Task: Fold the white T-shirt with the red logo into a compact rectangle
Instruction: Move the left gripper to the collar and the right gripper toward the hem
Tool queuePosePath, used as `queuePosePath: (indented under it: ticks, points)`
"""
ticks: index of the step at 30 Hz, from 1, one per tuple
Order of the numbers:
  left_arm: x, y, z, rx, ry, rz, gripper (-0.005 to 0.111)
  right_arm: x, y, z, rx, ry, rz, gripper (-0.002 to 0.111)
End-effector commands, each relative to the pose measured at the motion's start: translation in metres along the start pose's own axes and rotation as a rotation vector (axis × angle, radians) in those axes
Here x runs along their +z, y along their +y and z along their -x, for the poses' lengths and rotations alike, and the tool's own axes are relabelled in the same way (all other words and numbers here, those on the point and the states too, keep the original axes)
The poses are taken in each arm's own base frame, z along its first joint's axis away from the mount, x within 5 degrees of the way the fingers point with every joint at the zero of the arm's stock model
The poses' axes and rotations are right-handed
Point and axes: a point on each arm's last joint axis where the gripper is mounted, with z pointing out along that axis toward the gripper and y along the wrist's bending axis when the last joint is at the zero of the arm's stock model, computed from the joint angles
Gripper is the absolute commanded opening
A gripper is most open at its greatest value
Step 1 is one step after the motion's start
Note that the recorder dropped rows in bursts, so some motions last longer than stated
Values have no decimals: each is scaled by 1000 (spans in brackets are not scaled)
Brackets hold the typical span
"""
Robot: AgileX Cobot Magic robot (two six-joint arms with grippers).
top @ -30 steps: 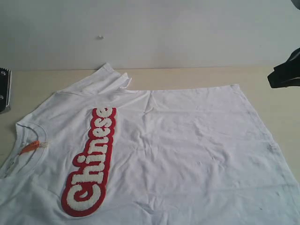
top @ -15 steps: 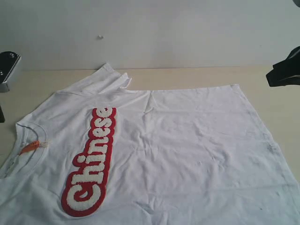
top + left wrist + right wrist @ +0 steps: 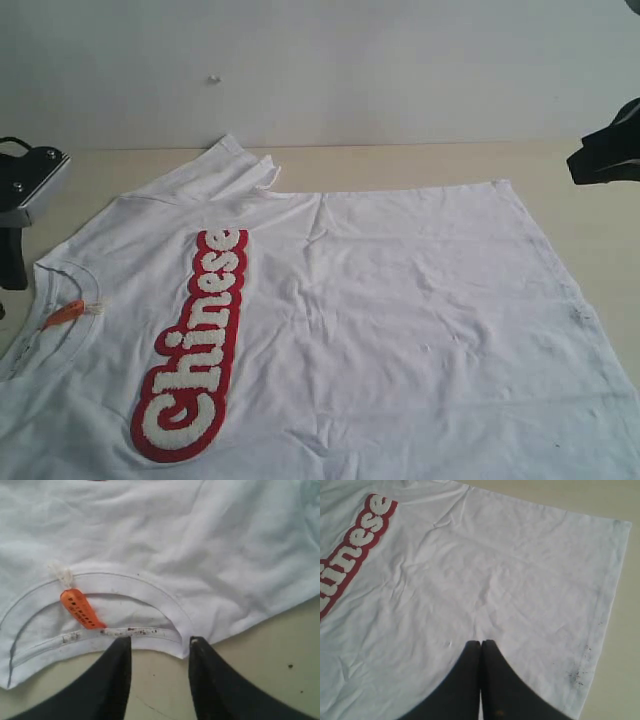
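The white T-shirt (image 3: 400, 300) lies spread face up on the table, collar at the left and hem at the right. The red logo (image 3: 190, 345) runs across its chest and also shows in the right wrist view (image 3: 355, 550). My left gripper (image 3: 159, 641) is open, with its fingertips just off the collar's edge (image 3: 150, 632) near the orange neck tag (image 3: 80, 609). Nothing is between its fingers. My right gripper (image 3: 481, 642) is shut and empty above the shirt's lower body near the hem (image 3: 607, 595).
The tan table (image 3: 590, 230) shows around the shirt, with a pale wall behind. One sleeve (image 3: 225, 165) is bunched at the far edge. Dark specks mark the hem corner (image 3: 577, 672). The left arm's silver housing (image 3: 30, 185) and the right arm's black part (image 3: 605, 155) sit at the view's sides.
The left arm has come in from the left edge toward the collar. The right arm has barely shifted, and the shirt has not moved.
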Motion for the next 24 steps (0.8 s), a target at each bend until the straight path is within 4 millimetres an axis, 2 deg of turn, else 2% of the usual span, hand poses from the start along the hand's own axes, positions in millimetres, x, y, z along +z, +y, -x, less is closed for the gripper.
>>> queuePosePath:
  ticks: [1,5,7,9,12,15,21,24]
  points:
    - [7,4,-1,-3,0,-23,39,-2,-1,2,-6,-18,-9,0]
    - [11,9,-2,-38,6,34,40,-2,-1,2,-6,-18,-9,0]
    - [13,8,-2,-115,8,77,48,-2,-1,2,-6,-18,-9,0]
    - [15,8,-2,-176,4,94,62,-2,-1,3,-5,-22,-10,0]
    - [23,7,-3,-176,8,50,78,-2,-1,4,-2,-30,-12,0]
    - [25,6,-2,-144,1,29,88,-2,-1,4,0,-32,-10,0]
    - [25,-4,0,-90,-25,-92,90,-2,-1,4,0,-32,-10,0]
    - [26,-3,3,-162,-55,-83,91,-2,-1,4,1,-32,-9,0]
